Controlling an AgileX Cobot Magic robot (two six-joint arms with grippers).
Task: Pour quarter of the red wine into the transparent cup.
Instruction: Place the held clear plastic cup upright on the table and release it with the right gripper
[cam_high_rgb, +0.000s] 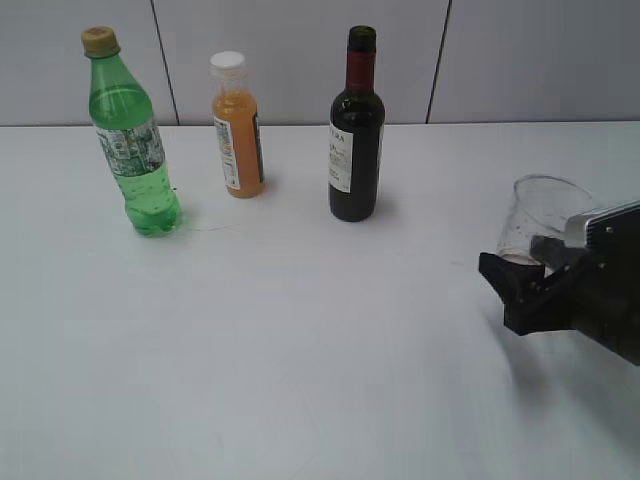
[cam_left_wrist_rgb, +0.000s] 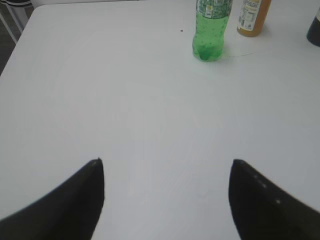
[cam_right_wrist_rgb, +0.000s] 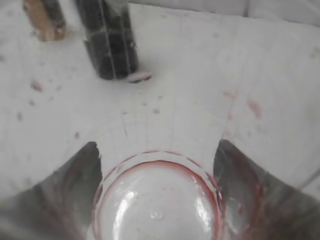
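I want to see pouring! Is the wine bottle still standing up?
Yes, upright: the wine bottle stands on the table, no tool touching it.

The cup (cam_high_rgb: 535, 218) between the right gripper's (cam_high_rgb: 522, 276) matt black plastic fingers (cam_right_wrist_rgb: 70, 192) is thin clear plastic, glossy and smooth, spotted with reddish flecks and ringed red at its base. Well beyond those fingers, the wine bottle (cam_high_rgb: 356, 130) is dark glossy glass with a red foil neck and a white paper label, the green bottle (cam_high_rgb: 131, 138) is shiny see-through plastic with a printed wrap and tan cap, and the juice bottle (cam_high_rgb: 238, 128) is clear plastic with a white cap. Under the left gripper's (cam_left_wrist_rgb: 165, 175) matt black fingers (cam_left_wrist_rgb: 75, 200) the table (cam_left_wrist_rgb: 125, 100) is white, smooth and nearly matt.
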